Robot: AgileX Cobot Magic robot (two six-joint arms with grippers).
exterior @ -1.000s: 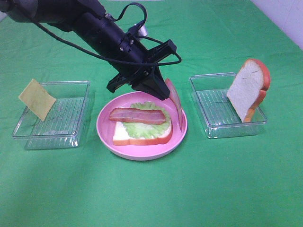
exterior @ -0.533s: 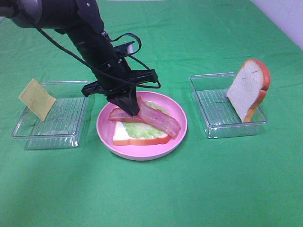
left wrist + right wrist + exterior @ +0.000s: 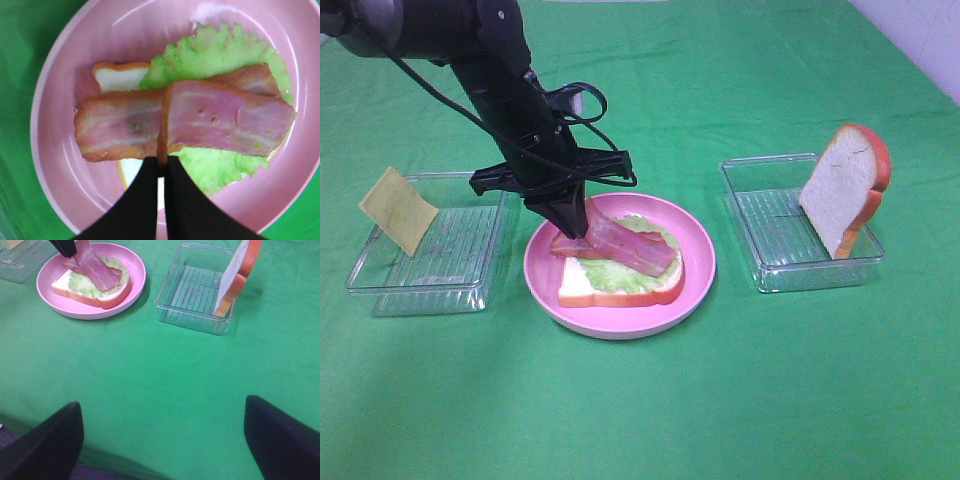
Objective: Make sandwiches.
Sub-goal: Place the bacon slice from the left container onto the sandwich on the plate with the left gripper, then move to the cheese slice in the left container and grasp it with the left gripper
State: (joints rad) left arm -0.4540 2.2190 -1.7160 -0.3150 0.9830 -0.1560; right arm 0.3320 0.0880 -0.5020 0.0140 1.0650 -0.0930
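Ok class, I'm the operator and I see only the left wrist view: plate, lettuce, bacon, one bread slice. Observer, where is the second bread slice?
Observer: The second bread slice stands on edge, leaning in a clear tray to the right of the pink plate in the exterior high view.
Operator: And the cheese?
Observer: The cheese square leans on the rim of the other clear tray, on the plate's left.
Operator: Is the right hand near my plate?
Observer: No. The right hand is open over bare green cloth, with the plate well away from it.
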